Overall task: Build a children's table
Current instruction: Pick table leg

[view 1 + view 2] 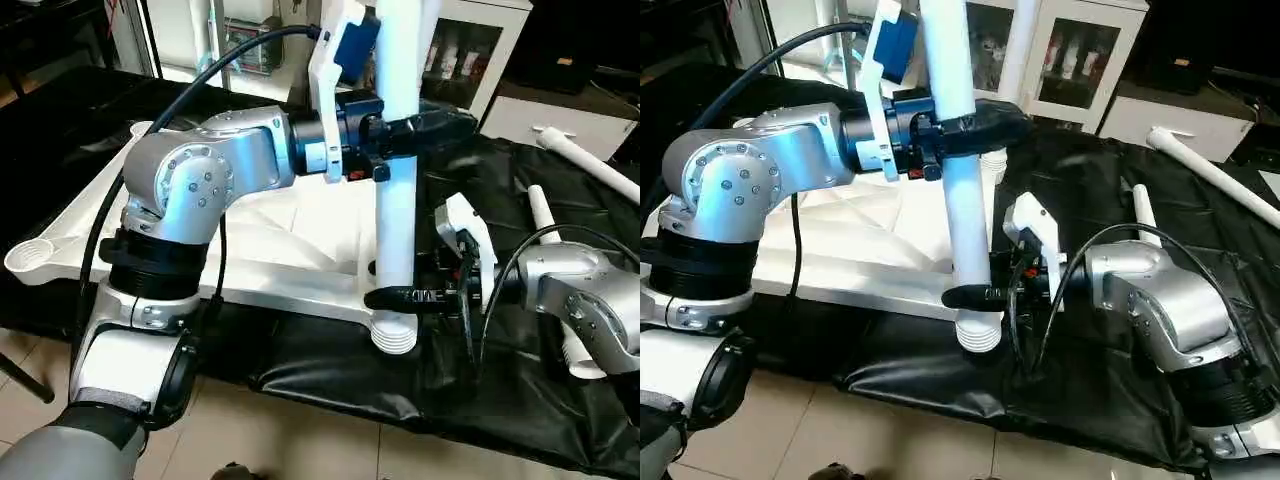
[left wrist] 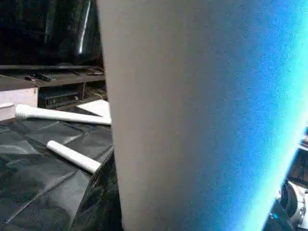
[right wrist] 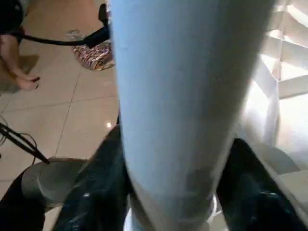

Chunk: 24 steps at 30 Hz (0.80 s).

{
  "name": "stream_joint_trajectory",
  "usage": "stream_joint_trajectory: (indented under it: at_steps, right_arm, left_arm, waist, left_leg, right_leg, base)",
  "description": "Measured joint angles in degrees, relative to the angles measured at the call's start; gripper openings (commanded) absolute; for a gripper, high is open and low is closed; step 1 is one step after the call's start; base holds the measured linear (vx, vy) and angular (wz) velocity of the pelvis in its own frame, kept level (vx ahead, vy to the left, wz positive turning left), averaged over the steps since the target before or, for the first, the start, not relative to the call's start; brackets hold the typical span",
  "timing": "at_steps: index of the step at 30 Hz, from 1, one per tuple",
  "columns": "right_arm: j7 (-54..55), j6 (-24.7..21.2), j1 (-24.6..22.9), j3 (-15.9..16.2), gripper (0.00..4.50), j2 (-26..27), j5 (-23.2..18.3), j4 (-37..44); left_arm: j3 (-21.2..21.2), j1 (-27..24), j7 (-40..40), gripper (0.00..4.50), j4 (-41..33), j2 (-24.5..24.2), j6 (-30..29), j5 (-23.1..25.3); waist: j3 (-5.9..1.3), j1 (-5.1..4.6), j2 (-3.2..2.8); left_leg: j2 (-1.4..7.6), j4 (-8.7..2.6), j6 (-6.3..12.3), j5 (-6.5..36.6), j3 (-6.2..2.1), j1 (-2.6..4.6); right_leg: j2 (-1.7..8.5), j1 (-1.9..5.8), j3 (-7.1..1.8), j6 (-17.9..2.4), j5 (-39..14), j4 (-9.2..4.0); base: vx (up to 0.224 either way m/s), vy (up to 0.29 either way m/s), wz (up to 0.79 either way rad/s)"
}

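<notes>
**Inspector A:** White plastic throughout. The tabletop (image 1: 270,250) lies underside up on black sheeting (image 1: 330,370) covering the desk, ribs showing, one round corner socket (image 1: 28,258) at its near left corner. One leg (image 1: 398,200) stands upright at the near right corner, ribbed end (image 1: 396,335) down, at the tabletop's front edge.

**Inspector B:** Tool states?

**Inspector A:** The left tool (image 1: 415,128) is clenched on the upright leg high up, fingers wrapped around the tube. The right tool (image 1: 405,297) grips the same leg low, just above the ribbed end. Both wrist views are filled by the tube; the right wrist view shows a dark finger (image 3: 96,192) on each side of it.

**Inspector B:** Is the ribbed end seated in the socket?

**Inspector A:** I cannot tell. The ribs sit at the tabletop's edge, overhanging the sheeting.

**Inspector B:** Other legs?

**Inspector A:** Two loose ones. One leg (image 1: 590,165) lies at the far right of the sheeting. Another (image 1: 545,215) lies beyond the right forearm (image 1: 580,300), partly hidden by it. A white glass-fronted cabinet (image 1: 1080,50) stands behind the desk.
</notes>
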State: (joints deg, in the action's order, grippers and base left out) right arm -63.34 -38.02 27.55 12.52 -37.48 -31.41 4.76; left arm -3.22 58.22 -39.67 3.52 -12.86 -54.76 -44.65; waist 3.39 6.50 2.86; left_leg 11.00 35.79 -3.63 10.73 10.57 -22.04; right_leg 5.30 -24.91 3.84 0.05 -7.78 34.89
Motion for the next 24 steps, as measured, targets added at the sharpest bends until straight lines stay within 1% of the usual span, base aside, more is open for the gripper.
stream_joint_trajectory:
  at_steps: [2, 5, 16, 17, 18, 19, 20, 21, 22, 23, 24]
  right_arm:
    - [-0.3, 0.1, 0.0, 0.3, 1.95, -0.3, 0.1, 0.1]
    - [-0.6, 0.3, -0.1, 0.5, 1.85, -0.4, 0.5, 0.2]
    - [-0.8, 1.0, -0.9, 0.9, 1.84, -0.6, 1.4, 0.7]
    - [-0.8, 1.1, -1.0, 0.9, 1.84, -0.6, 1.8, 0.7]
    - [-0.8, 1.1, -1.0, 0.9, 1.84, -0.6, 1.8, 0.7]
    - [-0.8, 1.1, -1.0, 1.0, 1.84, -0.6, 2.1, 0.7]
    - [-0.8, 1.1, -1.3, 1.1, 1.84, -0.6, 2.5, 0.7]
    - [-0.8, 1.1, -1.8, 1.2, 1.84, -0.6, 2.8, 0.7]
    - [-0.8, 1.1, -2.2, 1.4, 1.84, -0.6, 2.9, 0.7]
    - [-0.8, 1.1, -2.6, 1.6, 1.84, -0.6, 2.9, 0.7]
    - [-0.8, 1.1, -2.6, 1.6, 1.84, -0.6, 3.0, 0.7]
  left_arm:
    - [-0.2, 0.0, -0.1, 1.47, 0.0, 0.0, -0.1, 0.0]
    - [-0.5, 0.0, -0.1, 1.47, 0.0, 0.0, -0.1, 0.0]
    - [-1.7, -0.2, -1.0, 1.47, -0.2, 0.1, 0.2, 0.8]
    - [-1.9, -0.2, -0.9, 1.82, -0.3, 0.3, 0.2, 1.0]
    - [-1.9, -0.2, -0.9, 2.03, -0.3, 0.3, 0.1, 1.1]
    - [-1.8, -0.1, -1.1, 2.17, -0.3, 0.2, 0.1, 1.1]
    - [-1.6, -0.1, -1.2, 2.19, -0.3, 0.0, 0.1, 1.0]
    - [-1.2, -0.1, -1.2, 2.37, -0.4, -0.2, 0.1, 1.1]
    - [-1.0, -0.1, -1.2, 2.37, -0.4, -0.3, 0.1, 1.1]
    - [-1.0, -0.1, -1.2, 2.58, -0.5, -0.4, 0.1, 1.1]
    - [-1.0, -0.1, -1.2, 2.62, -0.6, -0.3, 0.1, 1.1]
  waist:
    - [0.00, 0.00, 0.00]
    - [0.00, 0.02, 0.00]
    - [0.00, 0.00, 0.00]
    - [0.00, 0.00, 0.00]
    - [0.00, 0.00, 0.00]
    - [0.00, 0.00, 0.00]
    - [0.00, 0.00, 0.00]
    - [0.00, 0.00, 0.00]
    - [0.00, -0.01, 0.00]
    - [0.00, -0.01, 0.00]
    - [0.00, 0.00, 0.00]
  left_leg:
    - [0.00, 0.00, 0.00, 0.0, 0.00, 0.00]
    - [0.00, 0.00, 0.00, 0.0, 0.00, 0.00]
    - [0.00, 0.00, 0.00, 0.0, 0.00, 0.00]
    - [0.00, 0.00, 0.00, 0.0, 0.00, 0.00]
    - [0.00, 0.00, 0.00, 0.0, -0.01, 0.00]
    - [0.00, 0.00, 0.00, 0.0, -0.02, 0.00]
    - [0.00, 0.00, 0.00, 0.0, -0.02, 0.00]
    - [0.00, 0.00, 0.00, 0.0, -0.03, 0.00]
    - [0.00, 0.00, 0.00, 0.0, -0.03, 0.00]
    - [0.00, 0.00, 0.00, 0.0, -0.03, -0.01]
    - [-0.01, 0.01, 0.00, 0.0, -0.03, -0.01]
  right_leg:
    - [0.00, 0.00, 0.00, 0.0, 0.0, 0.00]
    - [0.00, 0.00, 0.00, 0.0, 0.0, 0.00]
    - [0.00, 0.00, 0.00, 0.0, 0.0, 0.00]
    - [0.00, 0.00, 0.00, 0.0, 0.0, 0.00]
    - [0.00, 0.00, 0.00, 0.0, 0.0, 0.00]
    - [0.00, 0.00, 0.01, 0.0, 0.0, 0.01]
    - [0.00, 0.01, 0.01, 0.0, 0.0, 0.01]
    - [0.00, 0.01, 0.01, 0.0, 0.0, 0.01]
    - [0.00, 0.01, 0.01, 0.0, 0.0, 0.01]
    - [0.00, 0.01, 0.01, 0.0, 0.0, 0.01]
    - [0.00, 0.01, 0.00, 0.0, 0.0, 0.01]
  base:
    - [0.000, 0.000, 0.00]
    - [0.000, 0.000, 0.00]
    - [0.000, 0.000, 0.00]
    - [0.000, 0.000, 0.00]
    - [0.000, 0.000, 0.00]
    - [0.000, 0.000, 0.00]
    - [0.000, 0.000, 0.00]
    - [0.000, 0.000, 0.00]
    - [0.000, 0.000, 0.00]
    - [0.000, 0.000, 0.00]
    - [0.000, 0.000, 0.00]
